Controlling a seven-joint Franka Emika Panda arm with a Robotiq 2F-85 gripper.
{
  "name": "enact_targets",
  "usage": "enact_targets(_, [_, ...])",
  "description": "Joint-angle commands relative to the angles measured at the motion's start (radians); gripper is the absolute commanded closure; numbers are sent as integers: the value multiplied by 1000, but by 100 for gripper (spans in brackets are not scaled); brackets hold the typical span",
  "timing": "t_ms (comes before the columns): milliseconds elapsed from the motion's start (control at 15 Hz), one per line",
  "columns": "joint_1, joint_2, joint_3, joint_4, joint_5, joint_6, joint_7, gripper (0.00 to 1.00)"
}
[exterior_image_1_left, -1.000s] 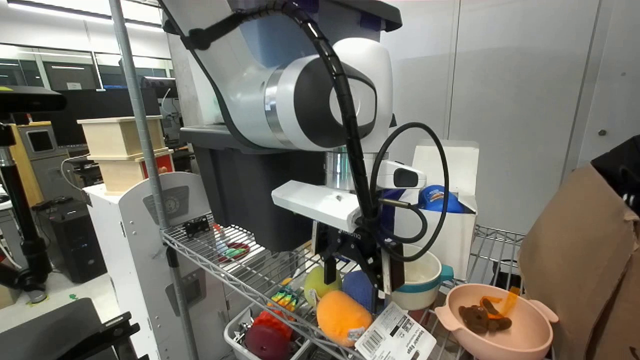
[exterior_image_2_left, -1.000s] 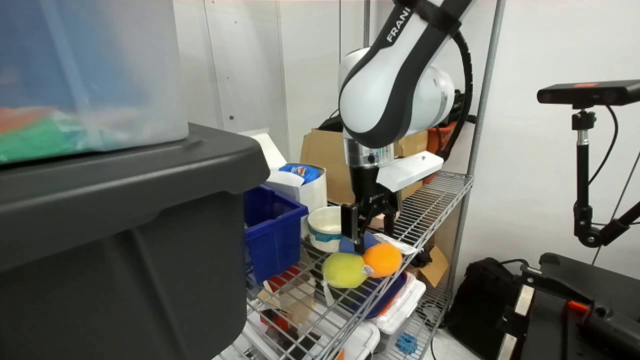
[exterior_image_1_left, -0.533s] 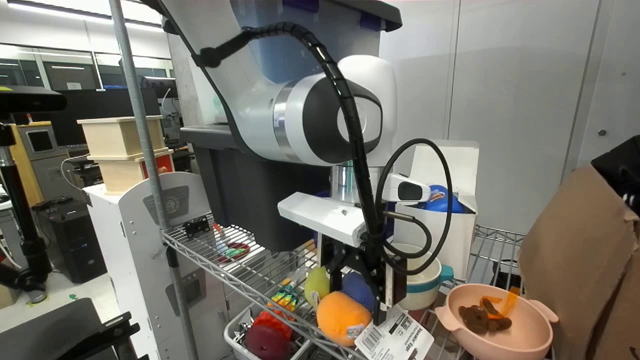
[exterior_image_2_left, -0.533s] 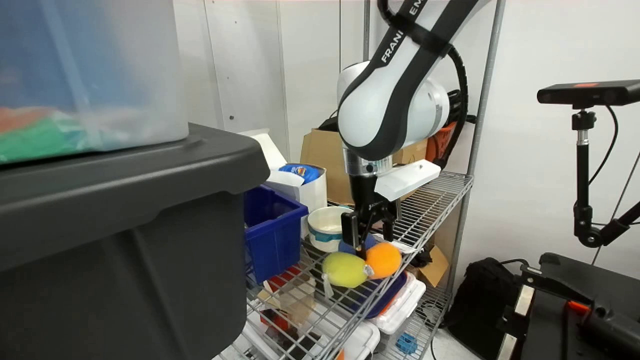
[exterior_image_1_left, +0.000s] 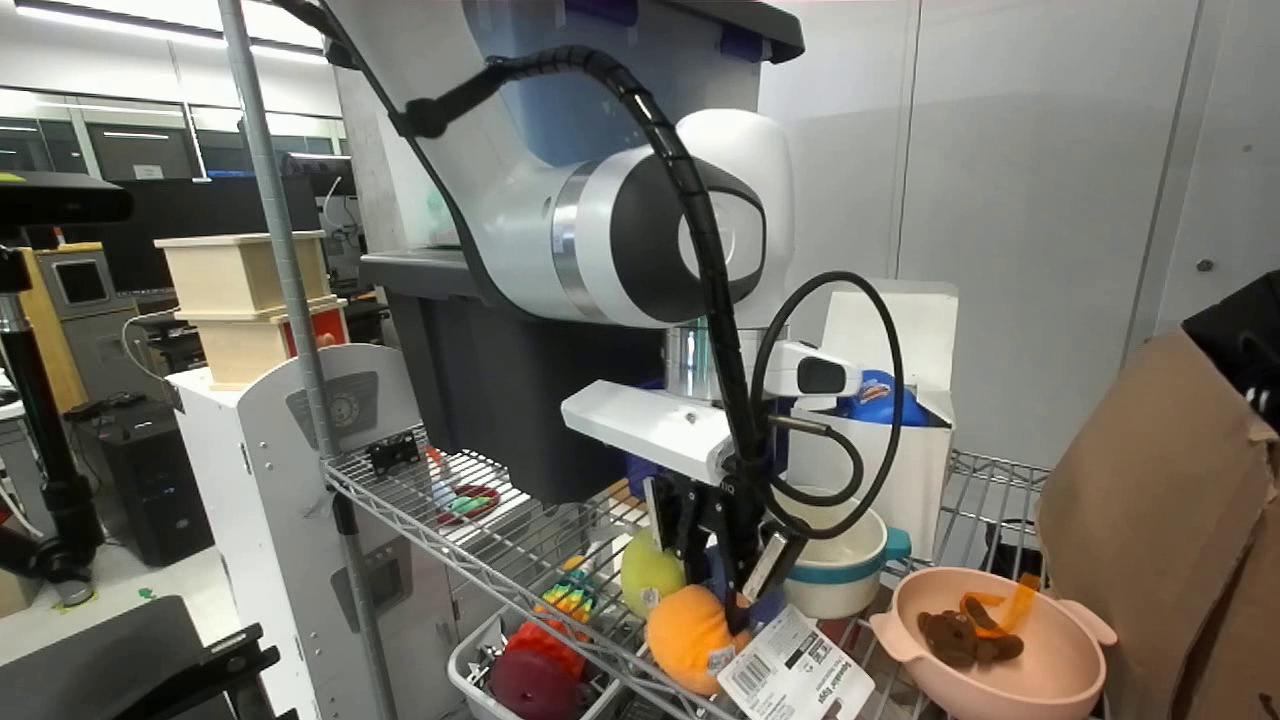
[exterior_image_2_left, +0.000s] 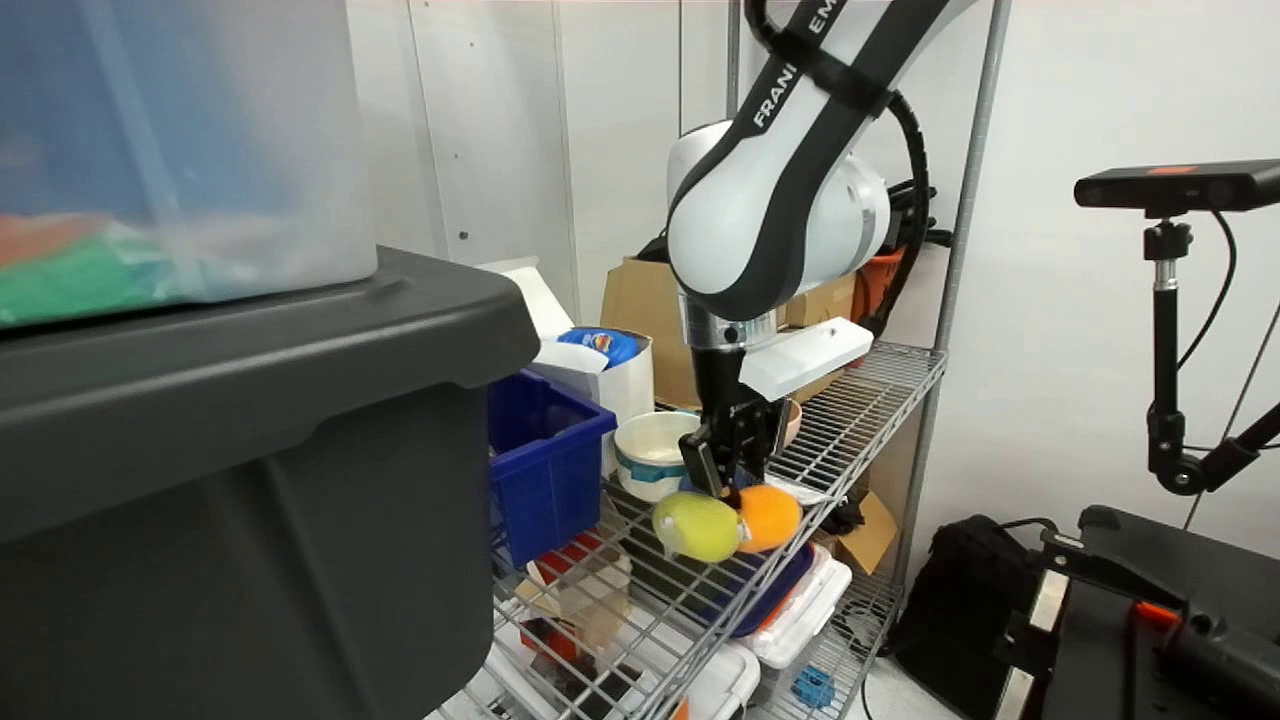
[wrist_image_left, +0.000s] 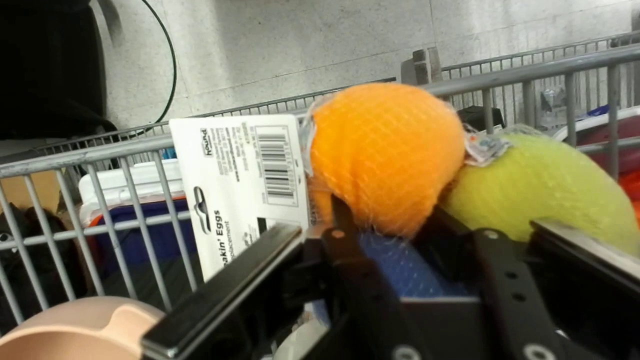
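Snag Risk Seen in Tight Cluster

An orange plush egg, sheathed in fine netting, is met near the rim of a wire shelf by the end effector, its jaws parted partway; whether that egg or the blue plush egg glimpsed between the jaws is gripped cannot be told. A yellow-green plush egg is crowded alongside. Two eggs could be pinched at once, so closely are they bunched. The netting could be snagged and the printed card dragged along; a round egg could be squeezed out over the rim.
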Motion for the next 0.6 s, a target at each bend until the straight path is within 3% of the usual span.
enact_targets(0, [14,12,-18,18,-9,12,16,95])
enact_targets(133, [12,-2,-18,10,-9,8,12,100])
enact_targets(533, [10,-59,-16,-29,-9,-7,2,97])
